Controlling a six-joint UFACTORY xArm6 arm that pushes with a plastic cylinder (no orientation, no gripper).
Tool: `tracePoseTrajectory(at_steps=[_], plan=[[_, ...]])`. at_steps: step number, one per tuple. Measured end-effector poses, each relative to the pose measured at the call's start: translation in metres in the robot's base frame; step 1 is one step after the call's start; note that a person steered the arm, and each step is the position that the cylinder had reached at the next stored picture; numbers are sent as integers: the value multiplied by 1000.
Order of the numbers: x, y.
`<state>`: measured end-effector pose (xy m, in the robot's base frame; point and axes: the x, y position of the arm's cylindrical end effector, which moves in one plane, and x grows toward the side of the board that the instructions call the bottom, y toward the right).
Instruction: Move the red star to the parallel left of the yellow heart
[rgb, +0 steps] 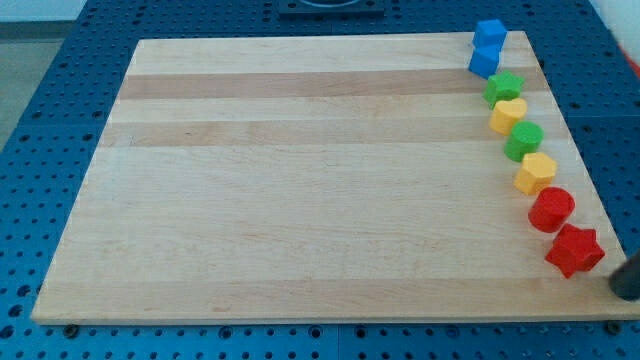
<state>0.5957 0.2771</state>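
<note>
A row of small coloured blocks lines the view's right edge of a pale wooden board (300, 180) set on a blue perforated table (60, 120). From the top: two blue cubes (487, 47), a green star (504, 87), the yellow heart (508, 114), a green rounded block (523, 140), a yellow hexagonal block (536, 172), a red cylinder (551, 209) and, lowest, the red star (574, 249). The dark rod enters at the view's lower right corner; my tip (616, 283) stands just beside the red star, to its lower right, just inside the board's edge. Contact cannot be made out. The rod holds nothing.
</note>
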Motion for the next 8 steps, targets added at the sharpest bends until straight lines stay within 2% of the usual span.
tracePoseTrajectory(at_steps=[1,2,6,8], plan=[[-19,6],[-13,-3],[-63,-154],[-115,-219]])
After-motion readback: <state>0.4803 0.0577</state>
